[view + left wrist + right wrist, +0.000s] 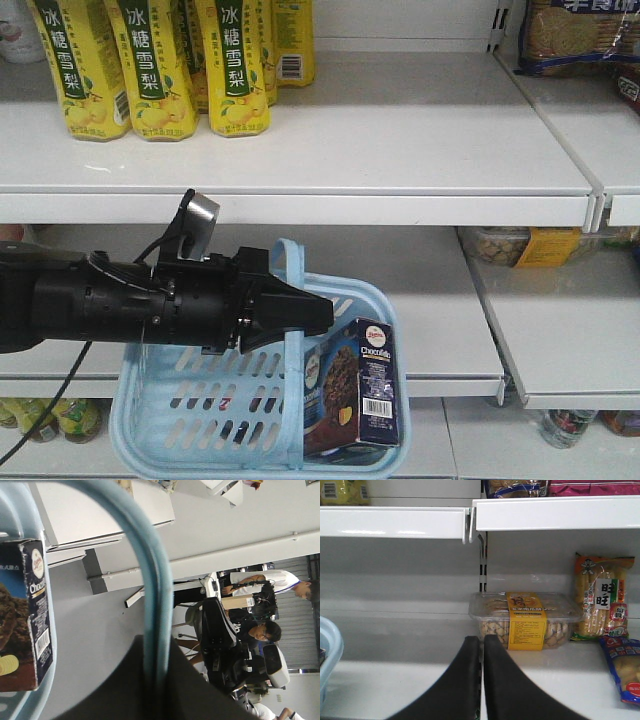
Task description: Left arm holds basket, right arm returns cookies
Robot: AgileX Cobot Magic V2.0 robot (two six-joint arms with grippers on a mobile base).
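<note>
The left gripper [322, 312], its arm cut off at the edge, is clamped on the handle [288, 262] of the single basket [150, 400]. One box of cookies [365, 388] is stood at the basket's right end, its base partly hidden. The right gripper [482, 647], shown only by its wrist view, is pressed together, empty.
</note>
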